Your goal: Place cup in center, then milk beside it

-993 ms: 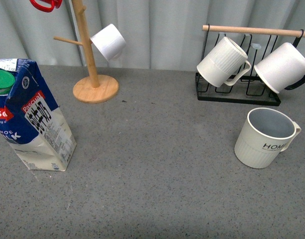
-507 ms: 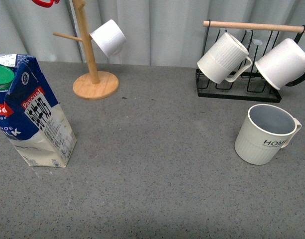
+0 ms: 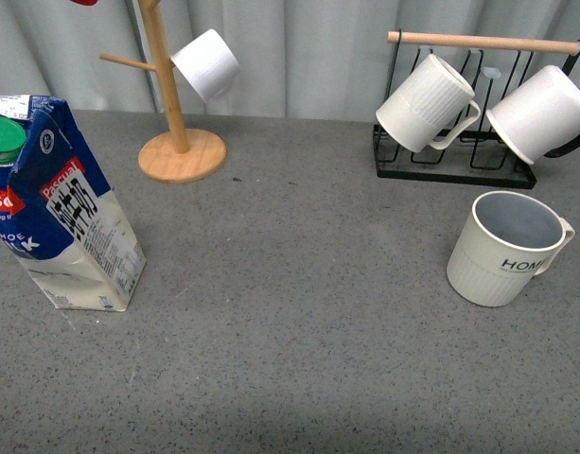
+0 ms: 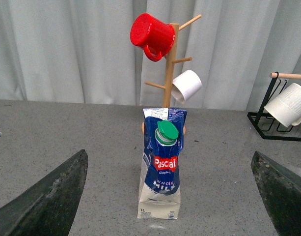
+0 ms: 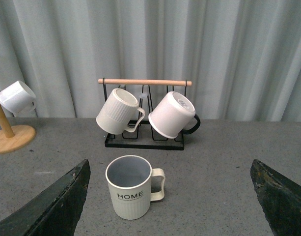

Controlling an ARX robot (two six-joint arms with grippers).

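Everything in the front view is sliding slightly up the picture compared with a second ago. The things are keeping their spacing, so the camera is probably tilting and nothing on the table is shifting.

The grey speckled table (image 3: 299, 312) is lying bare across its middle. The tall blue and white milk carton with the green round cap (image 3: 67, 208) is standing at its left side, leaning a little, with its lower walls looking creased. The off-white ribbed mug lettered "HOME" (image 3: 507, 251) is sitting upright at the right, in front of the black wire mug rack (image 3: 450, 175), with its handle pointing away from the centre.

The left gripper (image 4: 169, 155) is facing the carton with its fingers (image 4: 52, 196) spread wide and holding nothing. The right gripper (image 5: 170, 162) is gaping just as wide towards the mug, also empty.

The mug is likely going first. It is probably stiff, breakable ceramic with a slick glaze, so pinching one wall at the rim looks safest. The carton is probably top-heavy with yielding sides, so a gentle squeeze across the flat faces at mid-height seems best.
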